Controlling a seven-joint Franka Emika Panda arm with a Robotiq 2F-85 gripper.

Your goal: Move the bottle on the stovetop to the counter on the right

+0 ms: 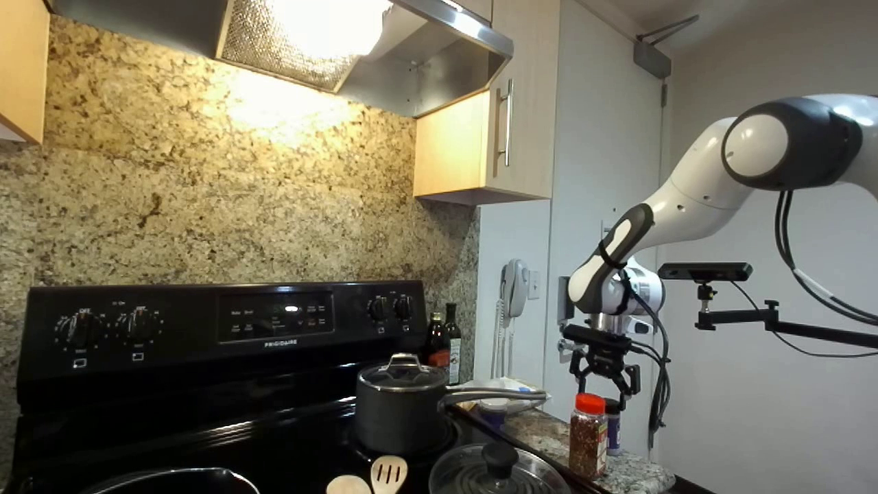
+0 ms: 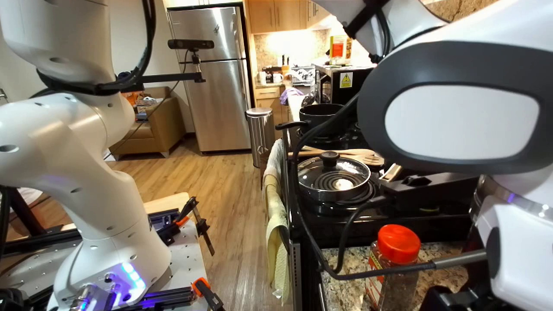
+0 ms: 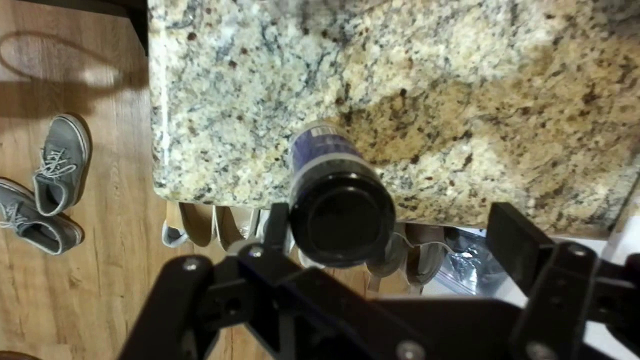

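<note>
The small dark bottle with a black cap and purple label (image 3: 345, 215) stands upright on the speckled granite counter (image 3: 240, 100), near its edge. In an exterior view the bottle (image 1: 614, 432) shows partly behind the red-lidded jar, on the counter (image 1: 549, 436) right of the black stovetop (image 1: 302, 429). My gripper (image 3: 395, 235) is open, its fingers wide apart around the cap. The left finger in the wrist view is right beside the cap; I cannot tell if they touch. The right finger is well apart from it. In an exterior view the gripper (image 1: 603, 394) points down over the bottle.
The red-lidded jar (image 1: 588, 439) stands close to the bottle and gripper; it also shows on the counter (image 2: 395, 259). A lidded pot (image 1: 401, 408) has its handle towards the counter. A glass-lidded pan (image 2: 332, 177) and wooden utensils (image 1: 387, 473) lie on the stovetop. Dark bottles (image 1: 453, 343) stand behind.
</note>
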